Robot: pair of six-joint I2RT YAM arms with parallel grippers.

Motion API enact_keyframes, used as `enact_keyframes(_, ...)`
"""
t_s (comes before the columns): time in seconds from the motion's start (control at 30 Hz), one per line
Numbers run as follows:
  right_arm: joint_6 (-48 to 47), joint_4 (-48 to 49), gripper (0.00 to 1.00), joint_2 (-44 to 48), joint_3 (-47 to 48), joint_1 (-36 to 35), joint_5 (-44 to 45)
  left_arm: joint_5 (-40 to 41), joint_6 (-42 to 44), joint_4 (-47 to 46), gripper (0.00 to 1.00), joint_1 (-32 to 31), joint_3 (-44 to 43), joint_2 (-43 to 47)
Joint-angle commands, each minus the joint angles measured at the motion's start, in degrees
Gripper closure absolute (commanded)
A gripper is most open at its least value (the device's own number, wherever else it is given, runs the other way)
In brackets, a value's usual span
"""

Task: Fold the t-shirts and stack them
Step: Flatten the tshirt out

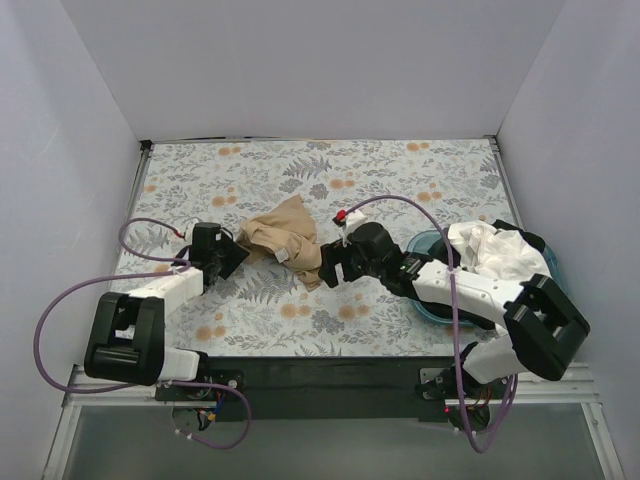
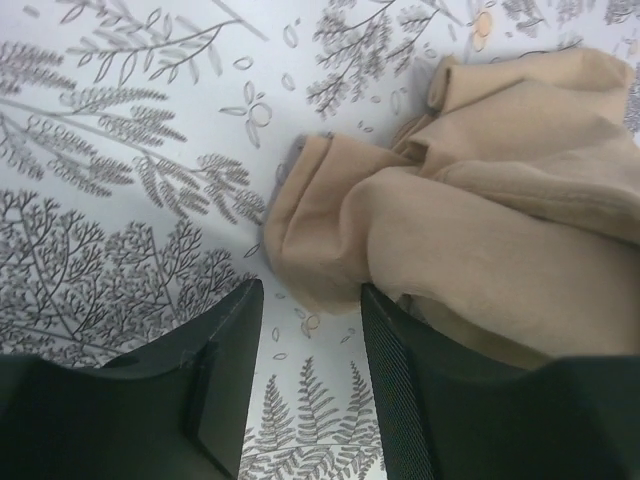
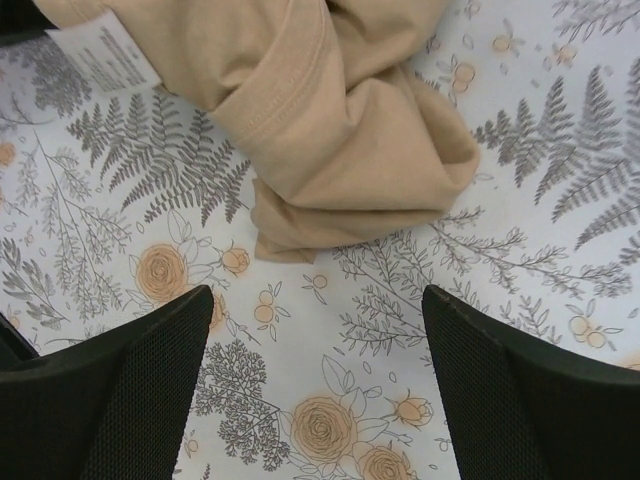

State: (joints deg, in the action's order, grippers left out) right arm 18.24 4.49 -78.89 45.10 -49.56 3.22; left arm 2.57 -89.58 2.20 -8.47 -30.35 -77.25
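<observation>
Left end effector [image 2: 310, 310] just beside tan t-shirt [image 2: 480, 220]

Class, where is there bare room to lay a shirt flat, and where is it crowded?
Free: the far tablecloth strip behind the tan shirt. Crowded: mid-table, where left hand and right hand flank it, and right, around the basin.

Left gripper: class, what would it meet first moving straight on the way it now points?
Probably the tan t-shirt, its crumpled edge just ahead of the open fingers; depth is unclear.
</observation>
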Motion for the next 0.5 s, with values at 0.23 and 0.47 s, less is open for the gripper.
enact_keyframes(0.23,5.3,3.1,0.14,-9.7,3.6,-3.0,-1.1,-2.5,5.6,-13.0,0.61,0.0,-2.0,-3.2)
enact_keyframes(0.47,8.1,3.3,0.14,-12.2,4.8,-6.6,6.6,-6.8,5.9,-13.1,0.58,0.0,-5.4,-10.5)
